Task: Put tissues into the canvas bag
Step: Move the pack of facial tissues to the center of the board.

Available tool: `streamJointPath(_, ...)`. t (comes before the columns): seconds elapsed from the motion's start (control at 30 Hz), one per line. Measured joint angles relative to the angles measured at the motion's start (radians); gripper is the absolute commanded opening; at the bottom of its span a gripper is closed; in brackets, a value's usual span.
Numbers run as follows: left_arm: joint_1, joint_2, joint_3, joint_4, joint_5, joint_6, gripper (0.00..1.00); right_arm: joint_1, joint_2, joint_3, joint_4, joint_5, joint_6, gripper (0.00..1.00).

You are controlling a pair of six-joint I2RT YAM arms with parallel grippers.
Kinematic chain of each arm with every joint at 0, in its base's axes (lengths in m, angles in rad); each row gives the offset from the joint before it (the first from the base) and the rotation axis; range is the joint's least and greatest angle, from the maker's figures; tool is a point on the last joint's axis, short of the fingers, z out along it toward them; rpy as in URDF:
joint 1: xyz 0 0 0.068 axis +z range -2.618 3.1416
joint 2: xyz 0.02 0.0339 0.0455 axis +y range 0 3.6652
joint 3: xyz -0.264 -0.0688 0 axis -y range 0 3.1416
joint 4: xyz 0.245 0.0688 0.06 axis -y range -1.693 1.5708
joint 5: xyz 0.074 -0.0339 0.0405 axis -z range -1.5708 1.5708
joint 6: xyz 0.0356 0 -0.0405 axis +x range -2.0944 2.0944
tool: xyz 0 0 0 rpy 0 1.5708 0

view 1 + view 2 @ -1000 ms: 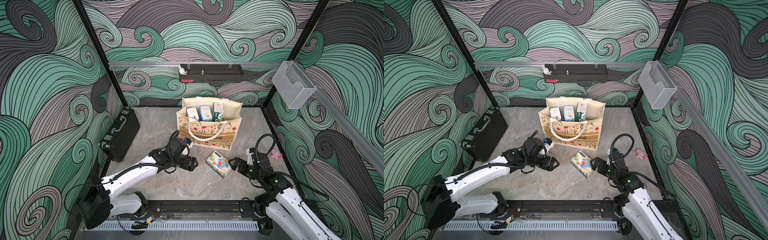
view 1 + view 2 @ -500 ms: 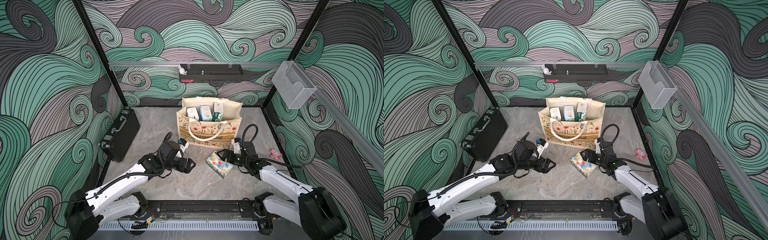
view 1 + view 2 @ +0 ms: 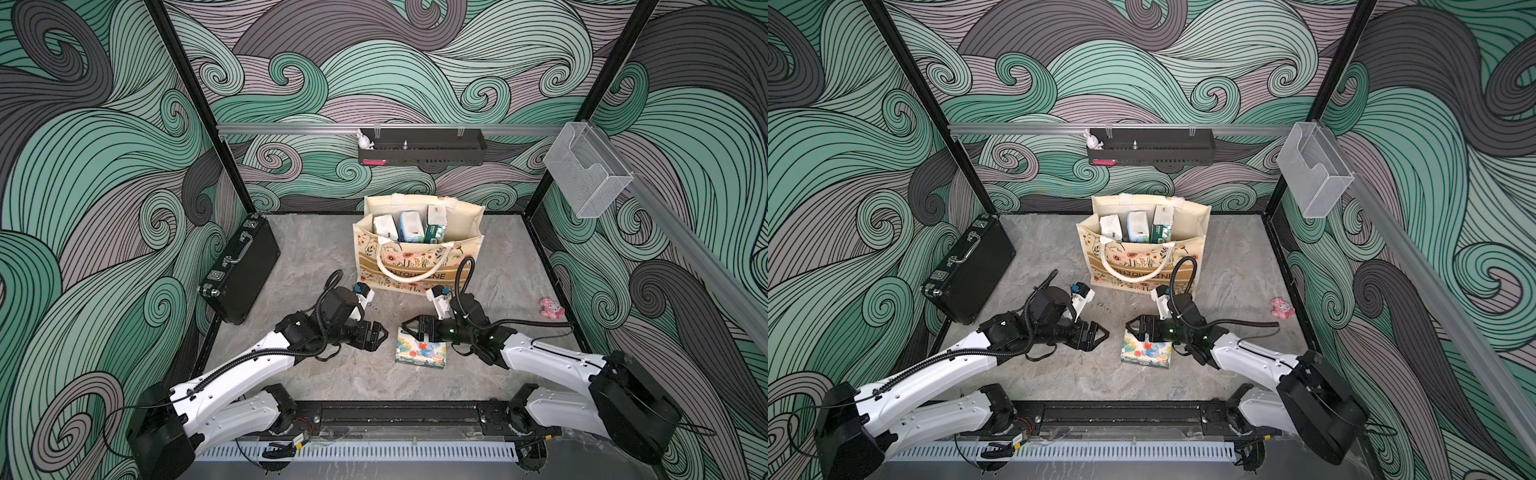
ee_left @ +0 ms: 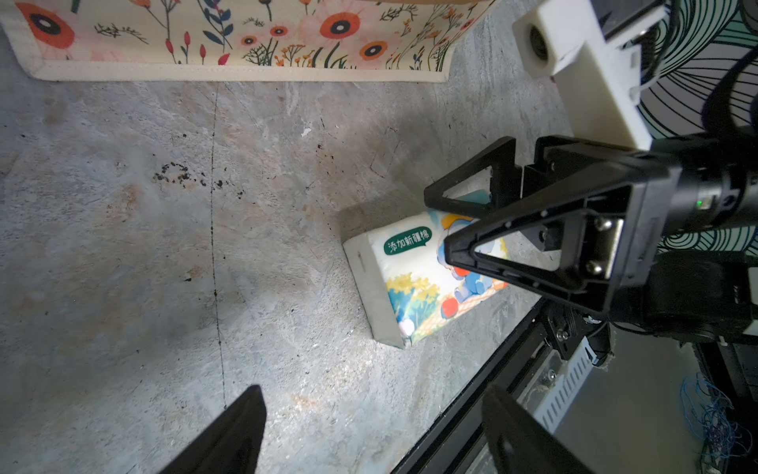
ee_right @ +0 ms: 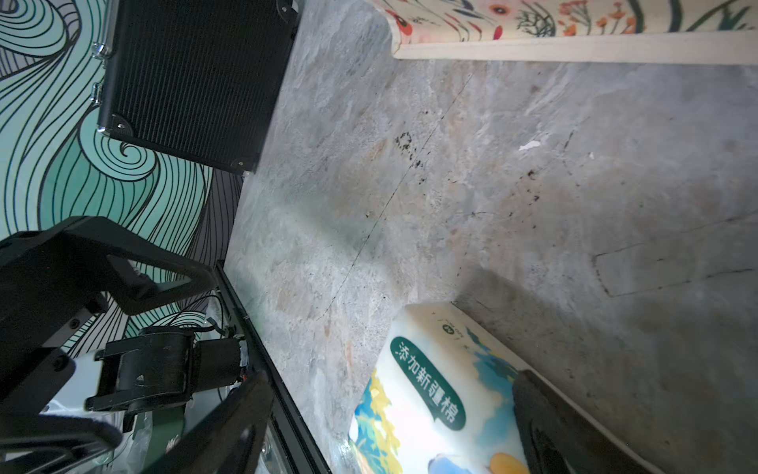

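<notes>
Where pack (image 3: 420, 354) lies, right fingers (image 4: 553, 205) (apart) hover.

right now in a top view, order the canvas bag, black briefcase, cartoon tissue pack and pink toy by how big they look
1. canvas bag
2. black briefcase
3. cartoon tissue pack
4. pink toy
No close calls.

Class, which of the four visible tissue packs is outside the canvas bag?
The cartoon-printed pack, flat on the floor by the right gripper; the other three stand inside the bag.

Cartoon tissue pack (image 3: 419, 354) flat before upright floral canvas bag (image 3: 369, 258), three packs (image 3: 410, 226) inside.
</notes>
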Motion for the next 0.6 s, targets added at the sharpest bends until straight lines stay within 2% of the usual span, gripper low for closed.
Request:
streamJointPath(0.1, 0.0, -0.026, -0.033, 0.011, 0.0, -0.023, 0.8, 0.011, -0.066, 0.001, -0.033, 0.015, 0.009, 0.96)
streamJointPath(0.2, 0.0, -0.036, -0.084, 0.034, 0.01, -0.056, 0.78, 0.011, -0.195, 0.006, -0.138, 0.074, 0.001, 0.97)
streamJointPath(0.23, 0.0, -0.034, -0.101, 0.046, 0.014, -0.071, 0.8, 0.007, -0.241, 0.011, -0.183, 0.097, -0.005, 0.97)
streamJointPath(0.37, -0.002, -0.009, -0.136, 0.088, 0.036, -0.118, 0.99, -0.043, -0.394, 0.017, -0.36, 0.142, -0.017, 0.99)
streamJointPath(0.6, -0.02, 0.062, -0.123, 0.141, 0.038, -0.157, 0.96, -0.142, -0.631, -0.117, -0.539, 0.133, 0.08, 0.99)
